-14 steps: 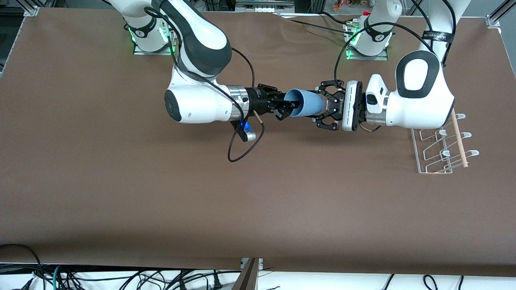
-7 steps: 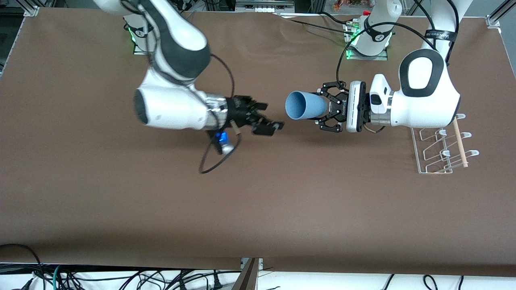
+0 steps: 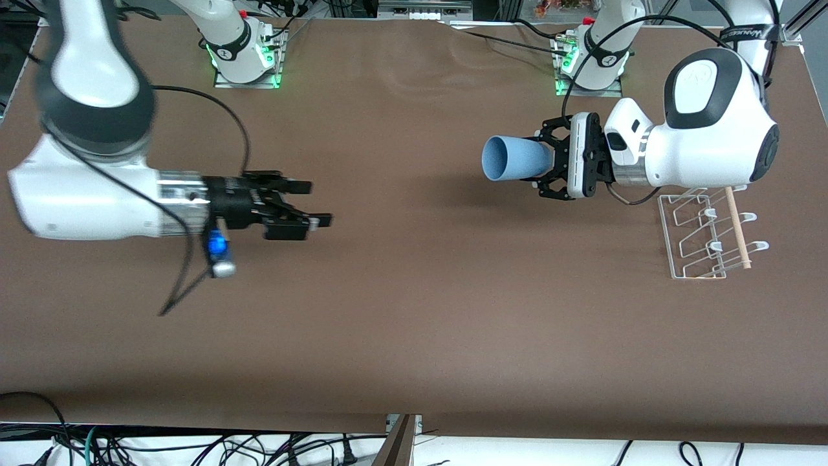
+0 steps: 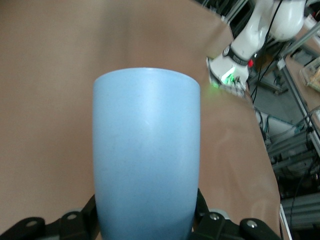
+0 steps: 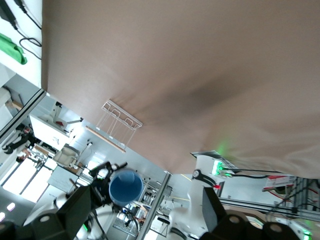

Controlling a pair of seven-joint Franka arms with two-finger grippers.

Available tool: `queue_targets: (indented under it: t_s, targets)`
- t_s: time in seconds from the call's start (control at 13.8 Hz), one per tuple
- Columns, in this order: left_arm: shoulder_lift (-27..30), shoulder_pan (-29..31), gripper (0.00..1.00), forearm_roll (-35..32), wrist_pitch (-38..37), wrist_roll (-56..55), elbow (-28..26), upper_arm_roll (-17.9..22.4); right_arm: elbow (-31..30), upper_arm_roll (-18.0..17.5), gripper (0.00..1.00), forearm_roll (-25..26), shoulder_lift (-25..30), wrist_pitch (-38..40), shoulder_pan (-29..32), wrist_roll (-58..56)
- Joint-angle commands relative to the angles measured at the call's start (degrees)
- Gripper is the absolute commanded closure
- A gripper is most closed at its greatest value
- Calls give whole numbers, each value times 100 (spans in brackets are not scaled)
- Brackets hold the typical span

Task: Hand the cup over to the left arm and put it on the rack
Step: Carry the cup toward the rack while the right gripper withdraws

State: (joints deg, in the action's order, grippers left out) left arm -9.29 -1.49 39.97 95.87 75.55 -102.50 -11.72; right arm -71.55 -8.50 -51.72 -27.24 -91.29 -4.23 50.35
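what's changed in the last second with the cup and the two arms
The right claw let go of the cup and drew back, open, toward the right arm's end of the table. The left claw, shut on the cup's base, carried it slightly toward the rack. The rack stayed put.

The only lettering is on a black band (image 3: 753, 31) around the left arm, too small to read.
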Motion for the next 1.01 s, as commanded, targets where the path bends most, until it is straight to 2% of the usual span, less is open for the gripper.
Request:
queue_targets:
  t_s: [0.0,0.07,0.22,0.29,0.36,0.51,0.58,0.8,0.94]
  targets:
    - [15,26,97,-925,-366,-452,160,-15,0,-3,1,92,306,715,658,-446]
    - [15,26,97,-1356,-550,-680,160,-15,1,154,1,205,412,909,799,-665]
    - [6,44,97,-2243,-937,-1172,169,-6,166,427,1,556,526,2335,1010,-1296]
    - [15,35,97,-2761,-1060,-1339,238,-14,255,680,1,610,597,2569,1116,-1657]
    - [7,35,96,-3263,-1279,-1376,309,-23,273,840,1,584,589,2572,1143,-1773]
    - [15,44,96,-4291,-1578,-1376,318,-6,404,876,1,680,580,2520,1161,-1835]
    - [7,35,96,-4809,-1693,-1446,309,-6,483,946,1,881,545,2510,1152,-1949]
    - [-195,-79,94,-6313,-2237,-2200,274,-120,449,894,1,1741,545,2214,1108,-2414]
    - [-353,-176,93,-7209,-2615,-2640,178,-146,-75,745,1,2479,902,1529,1091,-2574]
